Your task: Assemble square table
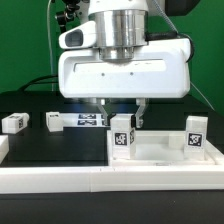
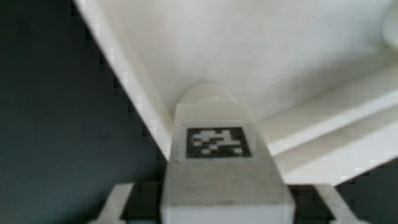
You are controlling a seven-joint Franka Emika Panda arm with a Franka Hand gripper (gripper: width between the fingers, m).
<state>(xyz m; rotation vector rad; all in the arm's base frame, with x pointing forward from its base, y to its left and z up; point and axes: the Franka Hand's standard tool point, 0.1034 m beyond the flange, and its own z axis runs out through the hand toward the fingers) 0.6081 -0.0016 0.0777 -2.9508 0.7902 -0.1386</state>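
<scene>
Black table (image 1: 60, 145); large white square plastic slab with raised rim (image 1: 160, 150) lies toward the front. Jaws clenched on a small white tagged leg (image 1: 122, 136), upright at the slab's corner on the exterior view's left.

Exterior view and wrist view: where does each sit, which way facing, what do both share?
Exterior view: off the arm, near table height, facing level across the slab; the end effector and its white housing fill the top.
Wrist view: on the wrist, facing down onto the leg; only end effector tips show.
Shared: leg, slab, end effector.
</scene>
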